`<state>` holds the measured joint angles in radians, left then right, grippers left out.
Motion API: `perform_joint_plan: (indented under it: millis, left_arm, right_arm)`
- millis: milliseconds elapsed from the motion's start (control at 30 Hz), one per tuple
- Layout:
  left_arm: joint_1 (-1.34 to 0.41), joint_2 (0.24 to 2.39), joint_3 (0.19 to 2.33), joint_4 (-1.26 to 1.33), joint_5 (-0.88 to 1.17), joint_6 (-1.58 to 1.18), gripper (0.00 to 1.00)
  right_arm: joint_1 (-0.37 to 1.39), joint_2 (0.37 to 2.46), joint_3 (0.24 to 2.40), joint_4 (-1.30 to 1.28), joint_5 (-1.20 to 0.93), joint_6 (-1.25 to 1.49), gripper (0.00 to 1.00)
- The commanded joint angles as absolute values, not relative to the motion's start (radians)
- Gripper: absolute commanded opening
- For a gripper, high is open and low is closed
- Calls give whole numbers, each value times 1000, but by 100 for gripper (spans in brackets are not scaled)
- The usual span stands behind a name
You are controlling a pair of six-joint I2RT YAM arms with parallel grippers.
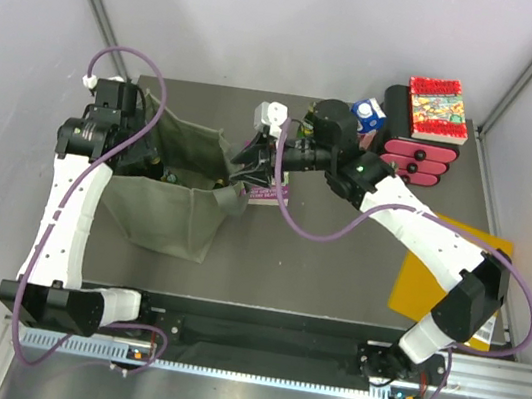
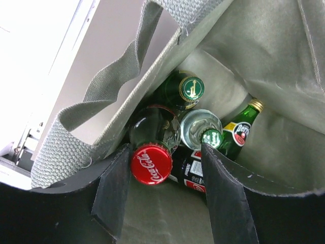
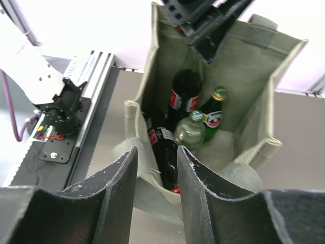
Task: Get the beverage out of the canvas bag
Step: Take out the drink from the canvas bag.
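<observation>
1. Your canvas bag (image 1: 172, 215) sits on the left half of the bench (image 1: 316, 268), mouth open, between the two arms
2. Several bottles are crowded together inside it: a Coca-Cola bottle (image 2: 151, 163) with a red cap, a green-capped bottle (image 2: 190, 89), a clear bottle (image 2: 198, 127) and a green Perrier bottle (image 2: 242, 129) with a gold cap
3. Your left fingers (image 2: 114, 198) are in the bag's mouth, spread apart with the red cap between them. The cap lies against one finger, and a gap shows before the other
4. Your right fingers (image 3: 122, 198) straddle the bag's rim on the side towards the right arm, set fairly close together. You cannot tell whether they press the cloth
5. At the far right corner, a pink drawer box (image 1: 419, 161) carries a book (image 1: 437, 107), with a blue-and-white carton (image 1: 367, 114) just beside it, well apart from the bag
</observation>
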<state>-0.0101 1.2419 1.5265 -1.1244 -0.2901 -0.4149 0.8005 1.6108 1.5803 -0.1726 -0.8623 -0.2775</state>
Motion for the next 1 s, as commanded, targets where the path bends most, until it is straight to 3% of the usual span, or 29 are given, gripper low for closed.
perform_joint_plan:
  millis: [0,400,967]
  left_arm:
    - [-9,1232,1519,-1042,-325,-396,61]
    - [-8,1249,1506,-1008,-328,-379,59]
    - [-6,1261,1508,-1032,-291,-359,49]
  right_arm:
    - [834,1569,1614,-163,-882,-284,37]
    - [834,1574,1617,-175,-868,-291,35]
    - [836,1574,1608,-178,-854,-304,35]
